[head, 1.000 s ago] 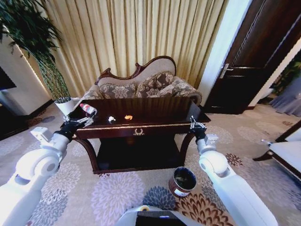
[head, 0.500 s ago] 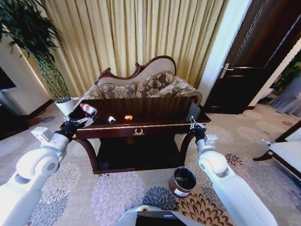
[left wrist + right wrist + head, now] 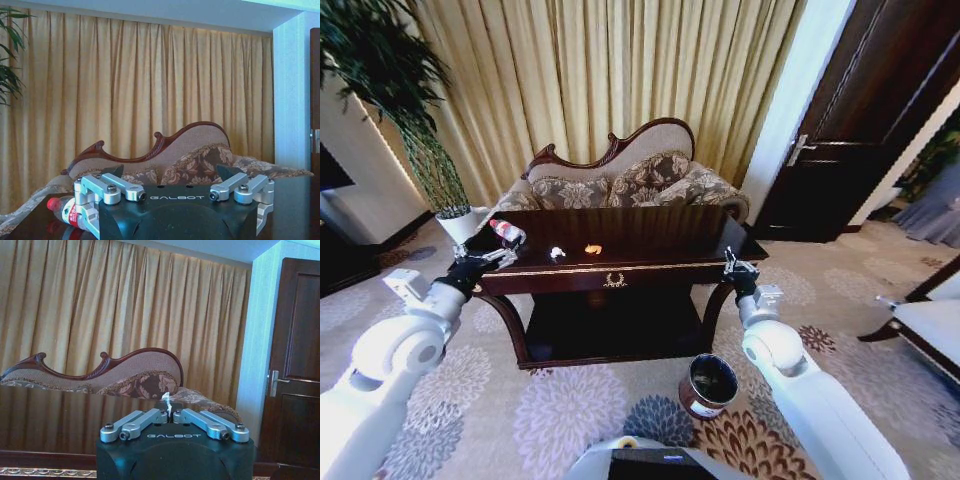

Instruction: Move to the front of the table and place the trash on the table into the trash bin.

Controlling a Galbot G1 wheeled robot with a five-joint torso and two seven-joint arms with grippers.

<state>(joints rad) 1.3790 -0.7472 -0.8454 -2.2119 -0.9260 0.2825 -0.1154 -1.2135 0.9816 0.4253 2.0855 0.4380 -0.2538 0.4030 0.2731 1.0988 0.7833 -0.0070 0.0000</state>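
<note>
Robot parked at desk (image 3: 620, 268) front: L end effector (image 3: 501, 257) spread apart at the left corner, just short of bottle (image 3: 507, 232), prob. lining up a grab; R end effector (image 3: 738, 266) pinched on a white scrap, held at right edge; bin (image 3: 708, 385) on floor below.

The head camera looks down from above at the counter (image 3: 620, 262). Both wrist cameras sit low at its edge, facing the sofa (image 3: 165, 160) and curtain (image 3: 125, 310), which all views share.
</note>
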